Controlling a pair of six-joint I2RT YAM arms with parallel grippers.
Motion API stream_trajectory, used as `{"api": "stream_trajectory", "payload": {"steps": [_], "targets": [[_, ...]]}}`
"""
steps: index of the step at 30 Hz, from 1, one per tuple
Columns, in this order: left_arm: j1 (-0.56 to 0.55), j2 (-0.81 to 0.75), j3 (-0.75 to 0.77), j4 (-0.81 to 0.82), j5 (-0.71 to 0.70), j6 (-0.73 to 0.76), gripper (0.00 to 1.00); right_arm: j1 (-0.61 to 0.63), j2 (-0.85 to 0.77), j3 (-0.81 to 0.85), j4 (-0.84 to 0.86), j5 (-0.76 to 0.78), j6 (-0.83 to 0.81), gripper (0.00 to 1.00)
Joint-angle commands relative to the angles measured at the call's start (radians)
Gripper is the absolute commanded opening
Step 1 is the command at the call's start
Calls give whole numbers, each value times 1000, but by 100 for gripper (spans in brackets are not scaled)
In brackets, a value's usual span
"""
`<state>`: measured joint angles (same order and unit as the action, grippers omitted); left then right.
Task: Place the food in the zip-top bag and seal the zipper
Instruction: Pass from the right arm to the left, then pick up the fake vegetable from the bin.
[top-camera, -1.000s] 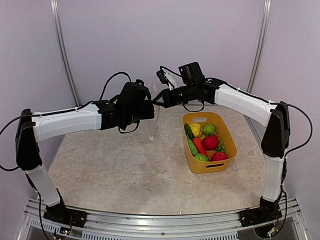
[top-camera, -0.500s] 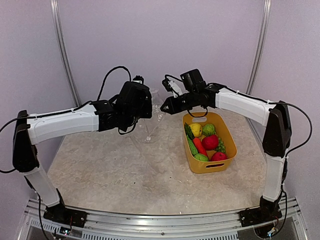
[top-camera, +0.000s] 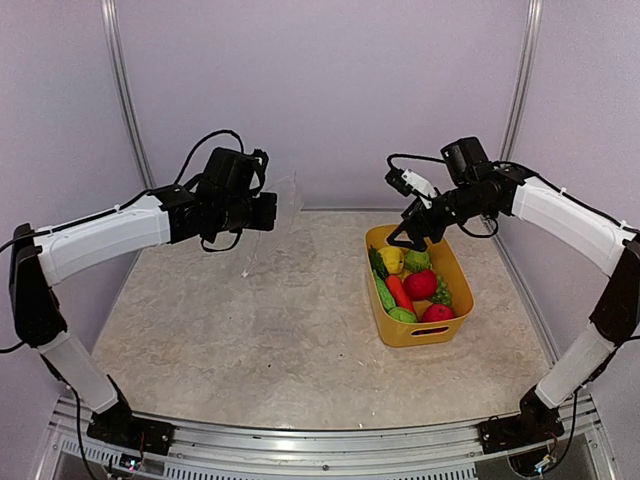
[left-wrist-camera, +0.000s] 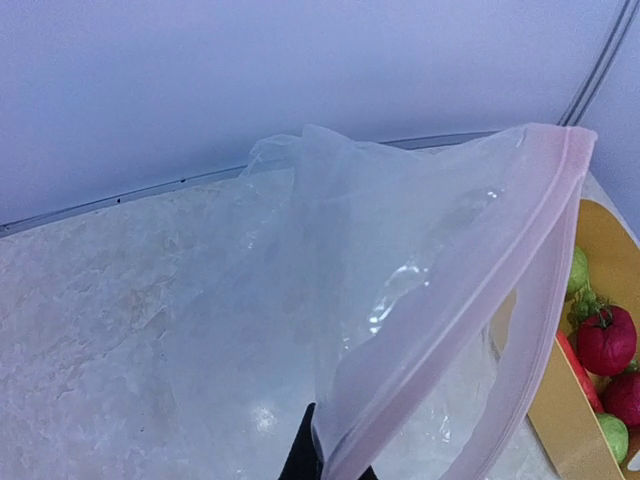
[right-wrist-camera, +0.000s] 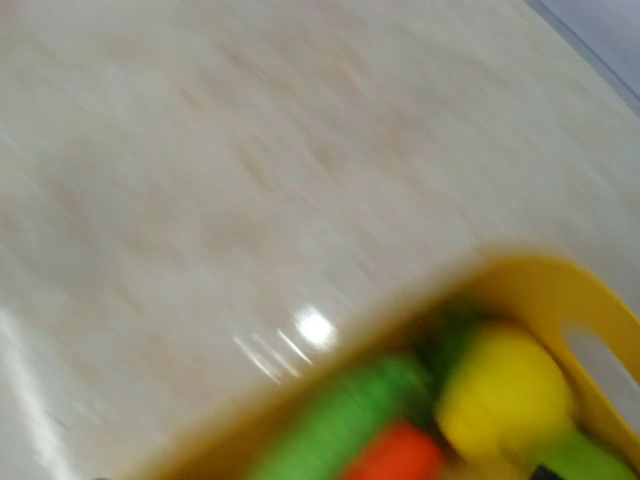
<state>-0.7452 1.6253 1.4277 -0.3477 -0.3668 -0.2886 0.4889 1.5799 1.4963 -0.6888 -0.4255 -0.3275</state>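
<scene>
At the left of the scene, the left claw (top-camera: 271, 206) is being kept raised above the counter (top-camera: 250, 340), closed on the zip-top bag (top-camera: 270, 233), which is being held up off the surface and is hanging down to the near left below the claw. In the left wrist view, the bag's mouth edge is being pinched between the dark fingers (left-wrist-camera: 305, 455) at the bottom of the picture, and the clear film (left-wrist-camera: 400, 300) is being spread out ahead of them, with the pinkish zipper (left-wrist-camera: 545, 260) being shown as a strip curving down the right side of the mouth. Further right, the yellow basket (top-camera: 452, 275) is being left standing on the counter, well apart from the bag, and the food (top-camera: 420, 285) is all being kept inside it: red, yellow and green pieces are being shown packed together. At the far right, the right claw (top-camera: 405, 238) is being held above the far left end of the basket, near the yellow piece (right-wrist-camera: 500, 395); whether it is open or closed cannot be told, since the right wrist view is being blurred and the fingers are not being shown there.
</scene>
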Motion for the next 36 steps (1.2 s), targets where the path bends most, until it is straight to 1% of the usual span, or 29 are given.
{"api": "stream_trajectory", "payload": {"steps": [1, 6, 9, 12, 14, 15, 17, 22, 26, 29, 30, 32, 34, 36], "targets": [[-8, -26, -13, -32, 138, 45, 0, -41, -2, -106, -81, 219, -186, 87], [-9, -14, -16, -34, 194, 2, 0, -76, 34, -167, -61, 352, -223, 75], [-11, -6, -20, -39, 217, -18, 0, -76, 63, -177, -43, 415, -217, 73], [-11, -7, -27, -36, 238, -38, 0, -76, 91, -177, -30, 462, -208, 78], [-13, -7, -34, -35, 249, -46, 0, -76, 117, -168, -46, 466, -207, 81], [-13, -6, -36, -36, 252, -50, 0, -76, 130, -165, -52, 465, -205, 85], [-14, -3, -39, -35, 256, -54, 0, -76, 152, -168, -50, 463, -200, 88], [-14, 5, -34, -41, 269, -63, 0, -77, 203, -155, -44, 444, -180, 89], [-14, 12, -30, -46, 282, -70, 0, -77, 220, -149, -39, 427, -170, 80], [-16, 18, -24, -49, 289, -75, 0, -78, 232, -137, -66, 405, -160, 78], [-16, 20, -21, -51, 290, -75, 0, -79, 234, -133, -73, 391, -158, 75], [-18, 24, -17, -51, 292, -76, 0, -78, 224, -129, -77, 381, -152, 64], [-19, 28, -9, -51, 296, -82, 0, -78, 203, -119, -84, 377, -149, 58], [-20, 39, 10, -56, 302, -93, 0, -78, 172, -94, -104, 368, -148, 54]]}}
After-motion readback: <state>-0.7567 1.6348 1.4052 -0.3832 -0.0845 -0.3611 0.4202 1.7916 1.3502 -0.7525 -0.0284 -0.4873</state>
